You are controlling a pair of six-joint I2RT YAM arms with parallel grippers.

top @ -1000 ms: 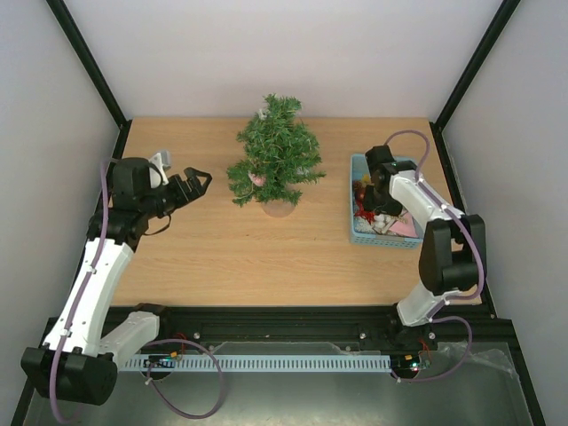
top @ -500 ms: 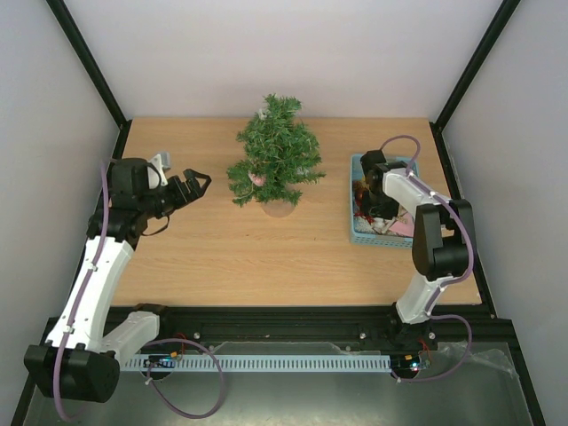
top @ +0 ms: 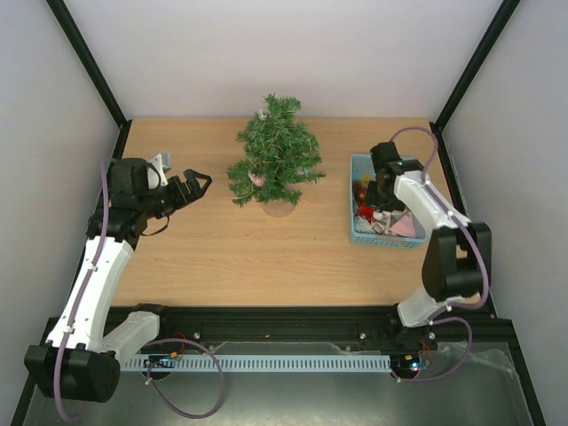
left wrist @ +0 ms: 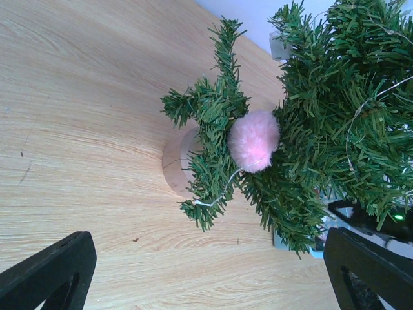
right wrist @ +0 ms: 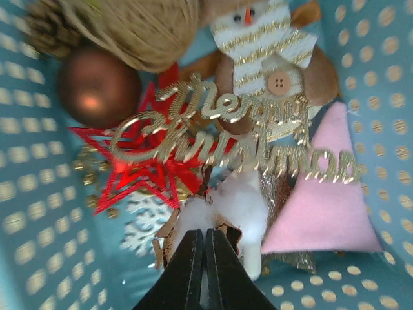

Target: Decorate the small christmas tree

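Open table [top: 222,257] between tree [top: 275,160] and basket [top: 353,222]

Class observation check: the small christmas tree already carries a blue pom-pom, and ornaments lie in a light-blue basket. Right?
No: the pom-pom on the small christmas tree is pink, not blue, as the left wrist view shows. Ornaments do lie in the light-blue basket.

The right end effector [right wrist: 205,236] has closed its jaws completely, low inside the light-blue basket [top: 382,241].
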